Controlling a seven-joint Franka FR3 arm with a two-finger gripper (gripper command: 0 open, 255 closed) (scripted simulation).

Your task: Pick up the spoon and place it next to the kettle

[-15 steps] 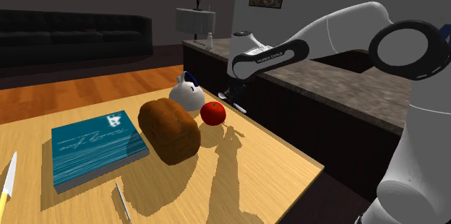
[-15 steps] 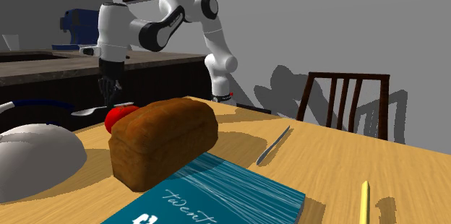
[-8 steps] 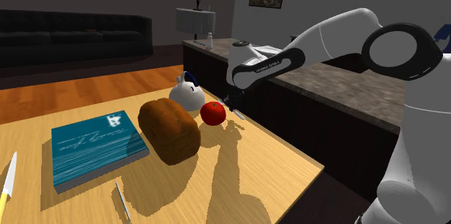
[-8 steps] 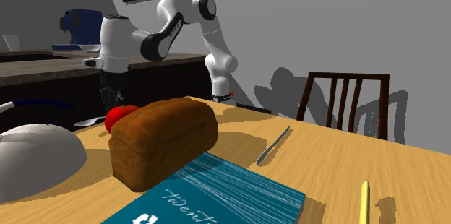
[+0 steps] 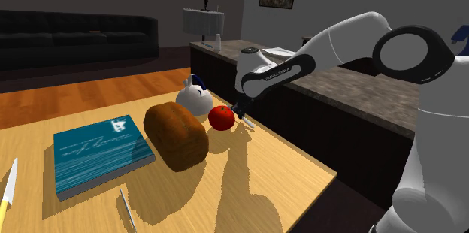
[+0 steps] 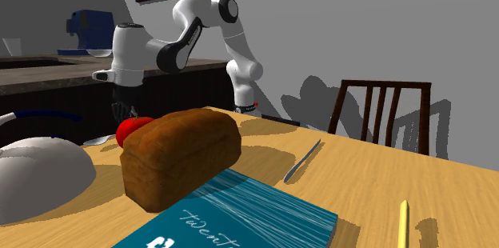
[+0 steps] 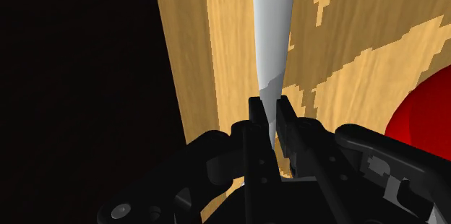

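The spoon [image 7: 275,27] was clasped between the clenched jaws, close to the bench [image 5: 285,171], at four o'clock from the kettle [image 5: 194,98] in the shoulder view.

You see a smooth, matt pale-grey spoon [image 7: 273,35]; light grained-wood table [image 5: 278,179]; glossy red apple [image 5: 221,118]; rough-crusted bread loaf [image 5: 177,135].

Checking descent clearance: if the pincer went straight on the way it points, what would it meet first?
The table, probably. The pincer points down at it, shut on the spoon, so the spoon would touch first, near the table's edge. The apple sits off to one side. The remaining gap is unclear.
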